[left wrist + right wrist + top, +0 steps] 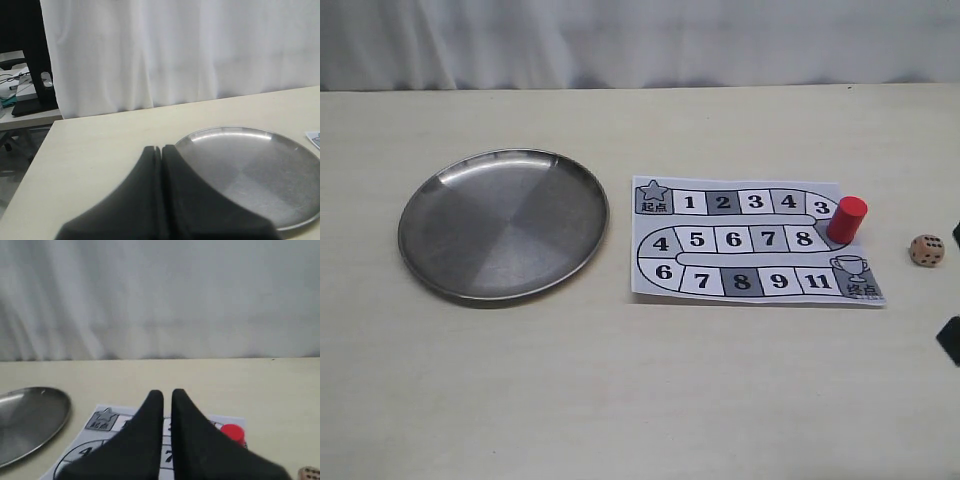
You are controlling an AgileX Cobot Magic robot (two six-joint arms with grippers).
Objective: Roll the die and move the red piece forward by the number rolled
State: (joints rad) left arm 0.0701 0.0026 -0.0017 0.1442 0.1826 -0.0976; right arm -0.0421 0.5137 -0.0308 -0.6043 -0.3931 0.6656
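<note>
**A:** Jaws: on the left gripper [161, 147] they are pressed together and hold nothing. On the right gripper [167, 392] they stand a bare slit apart, also holding nothing.

**B:** And the task's things?

**A:** The die [926, 250] lies on the table [620, 380], off the right side of the board [760, 240], apart from it. The red piece [847, 218] stands upright at the board's right-hand bend, beside the squares marked 3 and 8. The plate [503, 224] sits left of the board, with nothing in it.

**B:** Hazards from here?

**A:** Probably three. The die is small, so an off-centre pinch could squirt it away across the table. If it is released short of the plate, it may tumble onto the board and knock the piece over. The board looks like loose paper, so a dragging grasp on the glossy piece could shift it and spoil the count.
</note>
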